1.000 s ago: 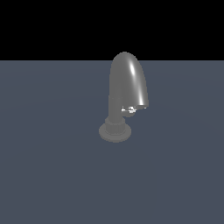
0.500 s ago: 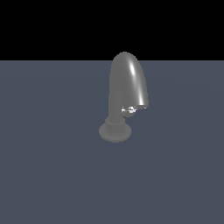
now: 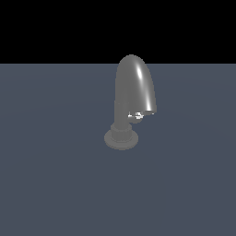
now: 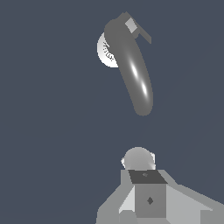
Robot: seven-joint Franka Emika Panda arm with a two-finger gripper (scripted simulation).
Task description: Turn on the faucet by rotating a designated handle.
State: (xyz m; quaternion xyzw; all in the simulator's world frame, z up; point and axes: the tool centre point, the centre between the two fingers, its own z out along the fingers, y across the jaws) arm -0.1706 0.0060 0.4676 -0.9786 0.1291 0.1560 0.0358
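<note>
The dull grey faucet (image 3: 131, 99) stands upright on the dark surface, its thick arched spout hooking toward the exterior view's right over a ribbed column and round base. The handle (image 3: 137, 115) is a tiny bright silvery piece at the neck, just under the spout's mouth. From the wrist view I look down on the faucet (image 4: 131, 70), where a flat grey tab (image 4: 136, 28) juts from its neck. My gripper (image 4: 144, 177) shows only as pale grey blocks at the frame edge, well apart from the faucet, and its jaws cannot be made out. The exterior view does not include it.
A flat dark blue-grey surface (image 3: 55, 184) spreads around the faucet on every side. Beyond its far edge there is only black background.
</note>
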